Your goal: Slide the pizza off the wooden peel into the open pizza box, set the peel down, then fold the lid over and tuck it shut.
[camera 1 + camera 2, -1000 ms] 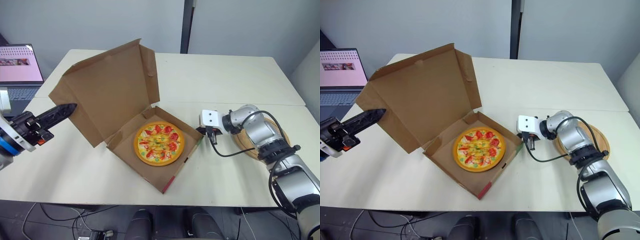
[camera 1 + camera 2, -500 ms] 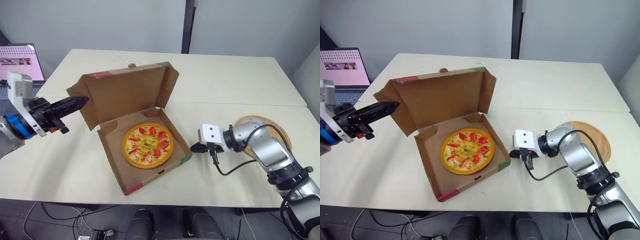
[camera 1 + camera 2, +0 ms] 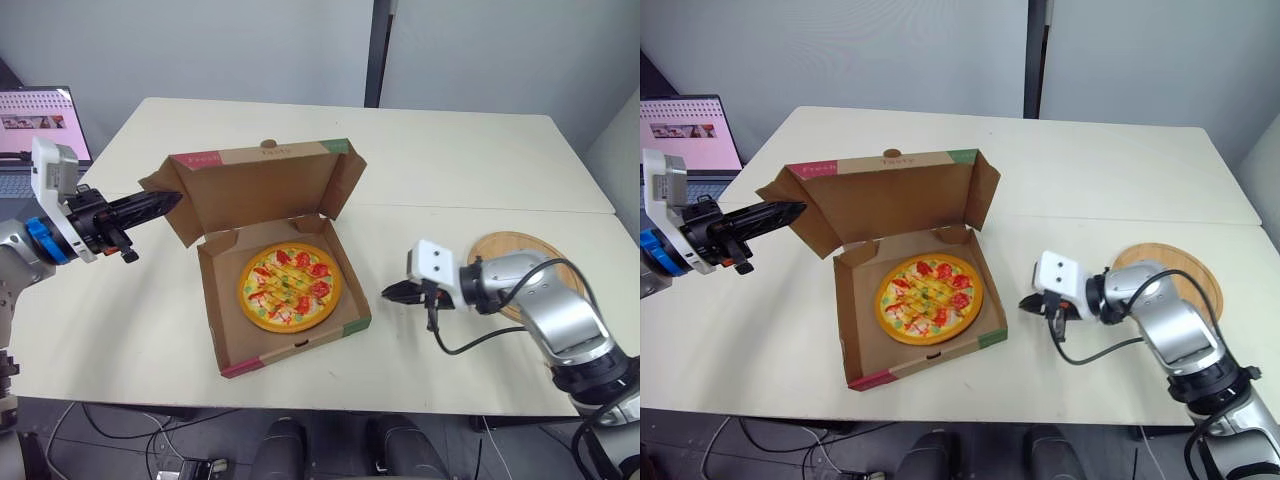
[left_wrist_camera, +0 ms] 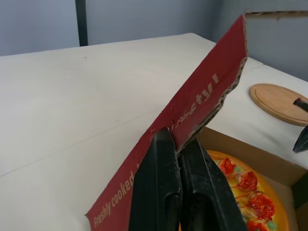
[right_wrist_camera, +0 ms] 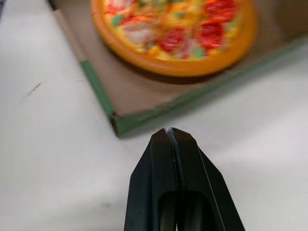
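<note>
The pizza (image 3: pixel 290 285) lies flat in the brown cardboard box (image 3: pixel 300 345). The box lid (image 3: pixel 262 188) stands raised behind the pizza, leaning slightly forward. My left gripper (image 3: pixel 168 200) is shut, its tips touching the lid's left edge; the lid's red printed side (image 4: pixel 202 103) runs right past the fingertips (image 4: pixel 163 139). My right gripper (image 3: pixel 390 293) is shut and hovers low over the table, just short of the box's front right corner (image 5: pixel 120 125). The round wooden peel (image 3: pixel 530 255) lies on the table at the right, partly behind my right arm.
A laptop (image 3: pixel 35 125) with a lit screen sits beyond the table's left edge. A seam (image 3: pixel 480 207) crosses the table behind the box. Bare tabletop lies in front of the box and behind the lid.
The lid has swung from leaning back to standing up over the box. The box has turned and slid left. My left gripper followed the lid; my right gripper backed off the corner.
</note>
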